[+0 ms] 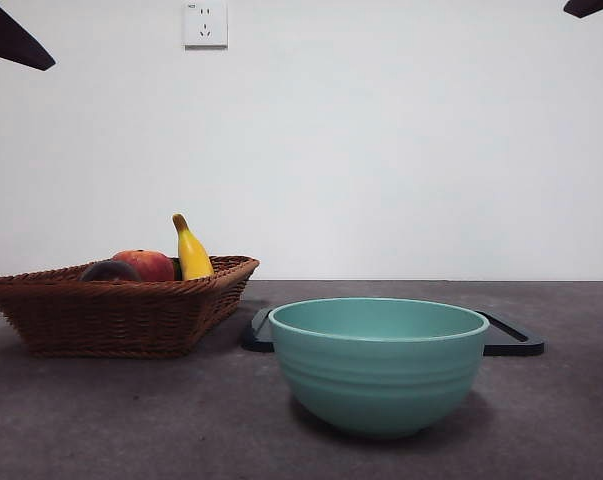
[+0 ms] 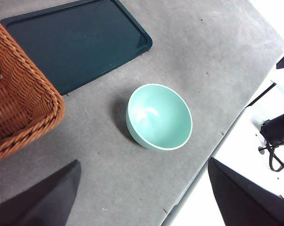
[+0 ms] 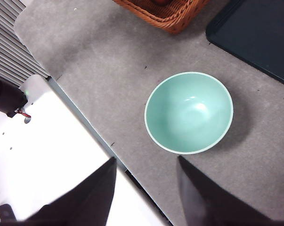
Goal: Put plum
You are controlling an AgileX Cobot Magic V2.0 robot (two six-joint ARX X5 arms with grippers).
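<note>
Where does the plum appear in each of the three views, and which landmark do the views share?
Front view: the plum lies in the wicker basket at the left, beside the red fruit.
Left wrist view: not visible; only a part of the basket shows.
Right wrist view: not visible; only a corner of the basket shows.
Shared landmark: the teal bowl.

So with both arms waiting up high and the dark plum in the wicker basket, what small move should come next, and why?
Probably the left gripper, jaws open, should swing toward the brown wicker basket. The dark purple plum lies there beside the red-orange fruit and yellow banana, untouched. That basket shows closer in its wrist view. The teal ceramic bowl holds nothing, and the right gripper is open too.
</note>
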